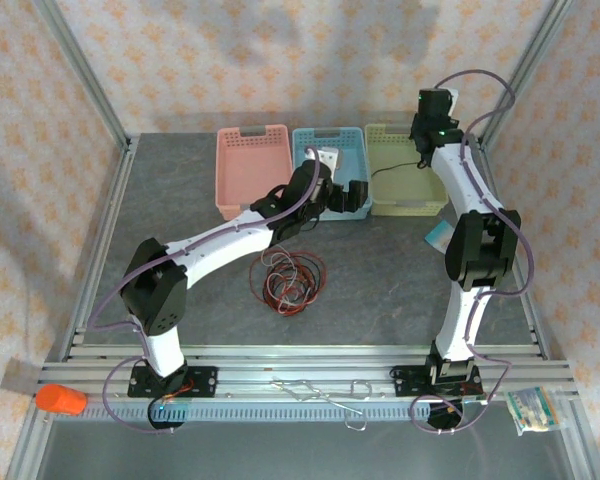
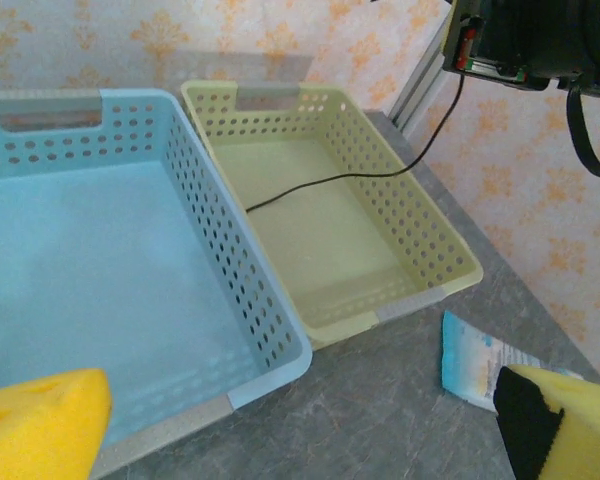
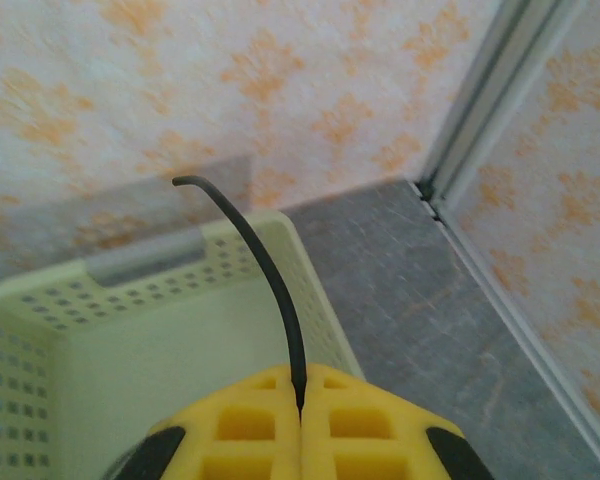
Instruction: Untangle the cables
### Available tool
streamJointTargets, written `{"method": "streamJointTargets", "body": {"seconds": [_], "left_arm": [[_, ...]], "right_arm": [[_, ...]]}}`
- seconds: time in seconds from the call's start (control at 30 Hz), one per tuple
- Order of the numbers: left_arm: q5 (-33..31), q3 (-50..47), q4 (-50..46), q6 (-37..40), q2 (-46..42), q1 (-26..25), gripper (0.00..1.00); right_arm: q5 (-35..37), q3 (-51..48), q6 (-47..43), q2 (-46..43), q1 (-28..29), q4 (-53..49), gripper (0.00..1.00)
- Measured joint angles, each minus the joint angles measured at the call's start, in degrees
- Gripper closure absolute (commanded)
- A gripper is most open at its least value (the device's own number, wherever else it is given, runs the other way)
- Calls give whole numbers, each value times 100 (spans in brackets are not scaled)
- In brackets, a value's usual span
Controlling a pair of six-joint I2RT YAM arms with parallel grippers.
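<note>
- Grey table (image 1: 380, 290) inside walls (image 1: 280, 60) with orange flower pattern (metal frame (image 1: 80, 70) at the corners).
- Tangled cables (image 1: 288, 277), red, black and white, lie mid-table.
- Right gripper (image 3: 300, 388) pinches a black cable (image 3: 265, 265) above the yellow basket (image 3: 40, 300).
- Left gripper (image 2: 300, 420) stands wide, empty, over the blue basket (image 2: 230, 270).

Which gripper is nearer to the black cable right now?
Right. The right gripper is shut on the black cable above the yellow basket; the left gripper hangs open over the neighbouring blue basket, apart from it.
</note>
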Motion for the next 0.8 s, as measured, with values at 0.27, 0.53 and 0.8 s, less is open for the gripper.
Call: {"method": "streamJointTargets", "body": {"seconds": [0.27, 0.53, 0.8], "left_arm": [[4, -492, 92, 7, -35, -236, 0], [31, -1445, 409, -164, -363, -245, 0], [0, -1567, 601, -291, -544, -245, 0]], "right_arm": [[111, -188, -35, 0, 26, -212, 92], [-92, -509, -52, 219, 306, -450, 87], [-748, -450, 7, 658, 350, -822, 65]]}}
